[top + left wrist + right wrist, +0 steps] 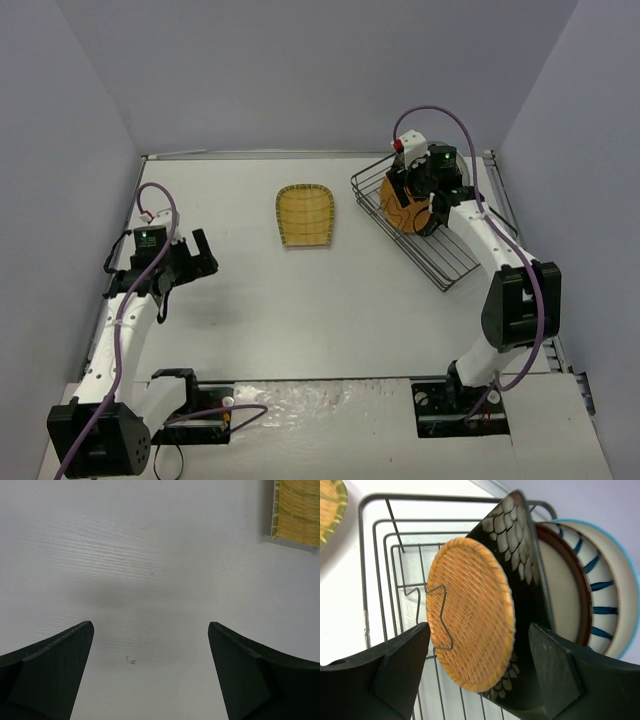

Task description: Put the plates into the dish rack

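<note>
The dish rack point(450, 262) stands at the right of the table. In the right wrist view its wire rim point(445, 499) holds, standing on edge, the orange round plate point(470, 615), the black floral square plate point(520, 555), the red-rimmed cream plate point(565, 595) and the striped plate point(605, 590). My right gripper point(480, 645) is open, its fingers on either side of the orange plate point(405, 212) without gripping it. The yellow square plate point(305, 215) lies flat on the table. My left gripper point(203, 252) is open and empty, above bare table point(150, 580). The watermelon plate is not visible.
A zigzag wire divider point(440, 615) crosses in front of the orange plate. A corner of the yellow plate shows in the left wrist view point(297, 510) and in the right wrist view point(330, 505). Grey walls enclose the table on three sides.
</note>
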`<state>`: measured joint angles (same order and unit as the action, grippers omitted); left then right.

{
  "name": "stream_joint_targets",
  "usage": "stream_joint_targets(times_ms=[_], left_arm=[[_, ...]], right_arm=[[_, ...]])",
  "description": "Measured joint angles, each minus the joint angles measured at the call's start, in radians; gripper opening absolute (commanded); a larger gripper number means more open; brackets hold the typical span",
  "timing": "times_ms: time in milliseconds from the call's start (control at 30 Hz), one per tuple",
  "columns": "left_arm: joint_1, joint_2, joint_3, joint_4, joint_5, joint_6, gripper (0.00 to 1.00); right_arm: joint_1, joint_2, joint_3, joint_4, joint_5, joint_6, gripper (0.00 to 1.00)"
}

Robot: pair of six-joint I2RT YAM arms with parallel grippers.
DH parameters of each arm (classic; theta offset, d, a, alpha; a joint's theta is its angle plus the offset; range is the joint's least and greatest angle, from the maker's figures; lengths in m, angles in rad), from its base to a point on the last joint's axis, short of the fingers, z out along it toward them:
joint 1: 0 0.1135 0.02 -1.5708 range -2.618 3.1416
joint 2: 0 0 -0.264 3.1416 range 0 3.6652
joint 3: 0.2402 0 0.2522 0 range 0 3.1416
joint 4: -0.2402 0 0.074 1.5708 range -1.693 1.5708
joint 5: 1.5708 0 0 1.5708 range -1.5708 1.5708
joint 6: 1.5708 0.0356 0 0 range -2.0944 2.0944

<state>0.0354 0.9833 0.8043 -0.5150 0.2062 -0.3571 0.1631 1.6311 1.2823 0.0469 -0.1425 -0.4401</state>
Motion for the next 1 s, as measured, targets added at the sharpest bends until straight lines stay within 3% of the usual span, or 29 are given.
stream_joint_targets(times_ms=[233,567,800,1000], left_arm=[[-0.094,0.110,0.017,0.093,0.033,-0.113,0.97],[-0.237,0.571,0.260,0.294,0.061,-0.265,0.97],[-0.303,0.914,0.535,0.355,0.060,-0.323,0.86],[-0.328,1.083,0.665,0.364,0.059,-0.368,0.71]], right_arm=[[0.000,-0.204,0.000,0.006,-0.004,0.140,0.97],[0.000,-0.492,-0.090,0.090,-0.184,0.436,1.00],[0.000,-0.600,-0.289,0.140,-0.305,0.639,1.00],[0.000,-0.632,-0.371,0.151,-0.362,0.727,1.00]])
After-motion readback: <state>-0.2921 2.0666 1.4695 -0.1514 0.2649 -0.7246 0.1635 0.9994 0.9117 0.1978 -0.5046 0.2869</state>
